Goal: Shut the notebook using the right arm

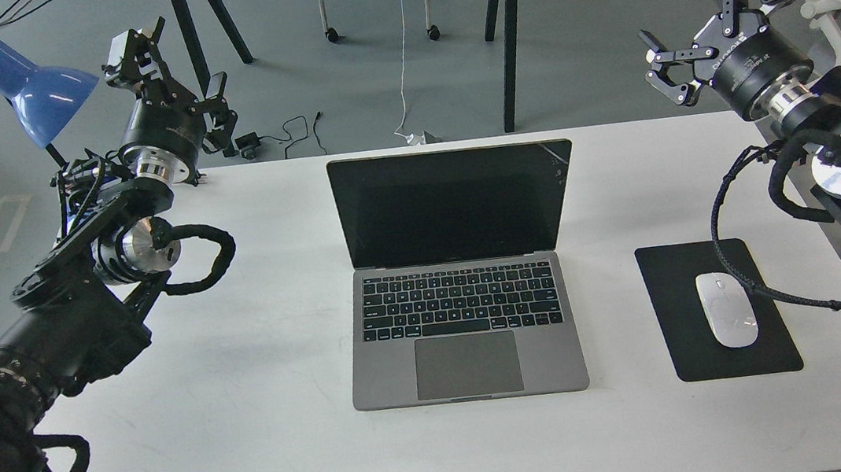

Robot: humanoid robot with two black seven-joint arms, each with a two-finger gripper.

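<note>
The notebook [460,287] lies open in the middle of the white table [270,443], its black screen upright and facing me, keys and trackpad toward the near edge. My right gripper [712,17] hovers at the far right, well to the right of the screen and above the table's back corner, its linkage fingers spread open and empty. At the far left my left gripper [172,70] is raised above the table's back left corner, also open with nothing in it.
A black mouse pad [718,309] with a white mouse [726,309] lies right of the notebook, under my right arm's cable. A blue desk lamp [27,83] stands at the back left. Beyond the table are trestle legs, floor cables and a white chair.
</note>
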